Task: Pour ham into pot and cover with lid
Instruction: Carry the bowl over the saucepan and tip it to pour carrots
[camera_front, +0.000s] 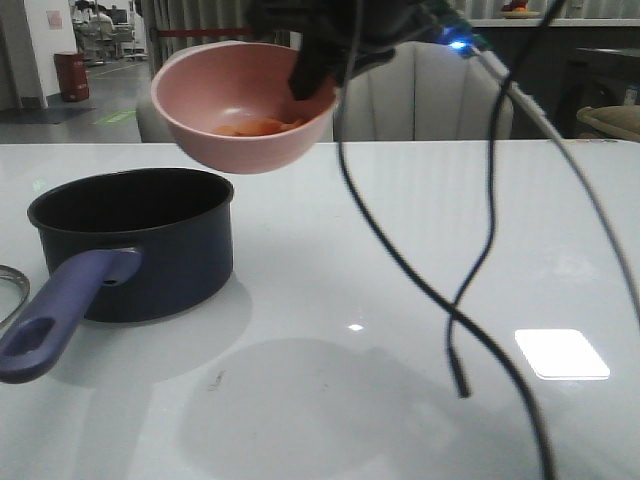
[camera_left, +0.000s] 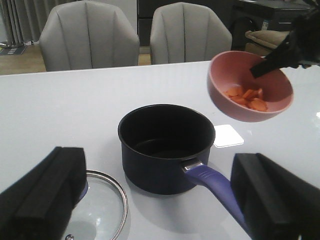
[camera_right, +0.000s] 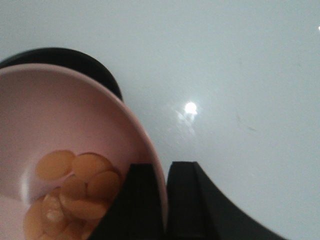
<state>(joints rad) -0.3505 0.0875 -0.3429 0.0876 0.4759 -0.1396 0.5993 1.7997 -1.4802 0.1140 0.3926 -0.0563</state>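
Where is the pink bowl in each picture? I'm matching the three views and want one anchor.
Front view: pink bowl in the air, upper left, above and right of the pot.
Left wrist view: upper right, held by the right hand.
Right wrist view: fills the left side, ham inside.
Shared landmark: the pot.

The right gripper (camera_front: 312, 75) is matte black, with flat, slab-like fingers (camera_right: 187, 200) that have squared tips. Near its wrist, a small blue light (camera_front: 458, 45) glows. Thin black cables (camera_front: 470, 280) trail from there in loose loops. The left gripper (camera_left: 160, 200) has two thick, blocky black fingers (camera_left: 45, 195) with a dull finish.
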